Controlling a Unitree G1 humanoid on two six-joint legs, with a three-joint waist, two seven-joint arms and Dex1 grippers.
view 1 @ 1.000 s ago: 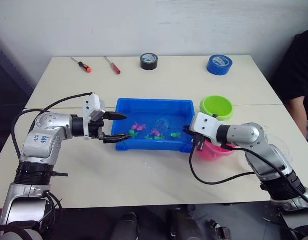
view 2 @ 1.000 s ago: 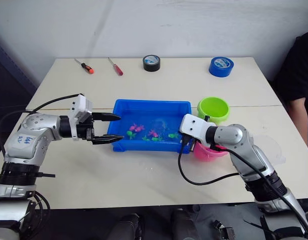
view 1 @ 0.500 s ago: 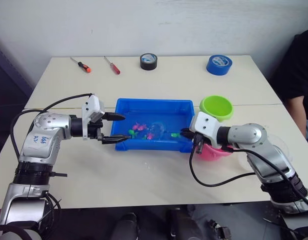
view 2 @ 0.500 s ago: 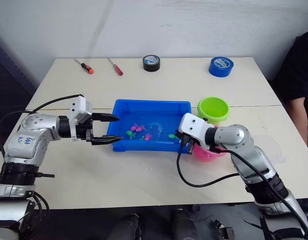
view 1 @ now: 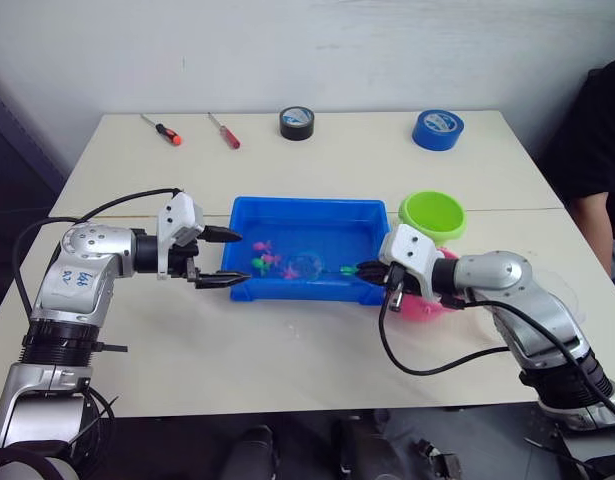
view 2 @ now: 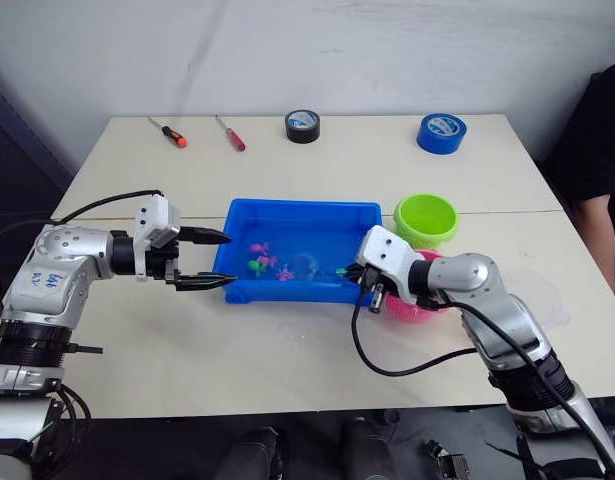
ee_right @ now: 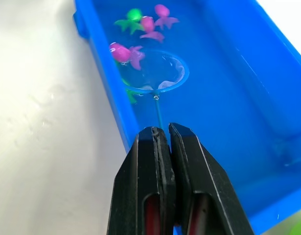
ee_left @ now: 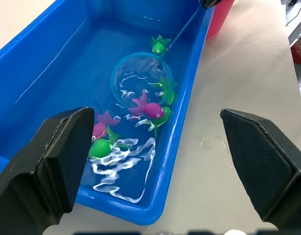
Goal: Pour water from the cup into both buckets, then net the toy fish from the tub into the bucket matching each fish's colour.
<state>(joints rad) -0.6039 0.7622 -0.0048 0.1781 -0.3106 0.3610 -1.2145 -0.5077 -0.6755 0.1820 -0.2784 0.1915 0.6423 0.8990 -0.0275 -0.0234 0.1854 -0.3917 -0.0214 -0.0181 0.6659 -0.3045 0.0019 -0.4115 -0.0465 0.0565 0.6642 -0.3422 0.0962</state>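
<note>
Right end effector (ee_right: 162,134) is clenched on the net (ee_left: 142,79) handle, at the tub's (view 1: 287,212) 3 o'clock end. Since a second ago the hoop has travelled toward 9 o'clock, now mid-tub in the water. The toy fish (ee_left: 150,109) have drifted toward the 9 o'clock side with it. Left end effector (view 1: 225,258) stays released, its fingers straddling the tub's 9 o'clock rim. The green bucket (view 1: 432,214) and pink bucket (view 1: 427,302) are unchanged on the desk (view 1: 317,350).

The tub (ee_left: 184,122) is glossy, smooth blue plastic. The fish (ee_left: 151,108) look like shiny plastic too. The net (ee_right: 160,73) has fine, see-through mesh. The table (view 1: 317,350) is matt and pale, with wet patches.
</note>
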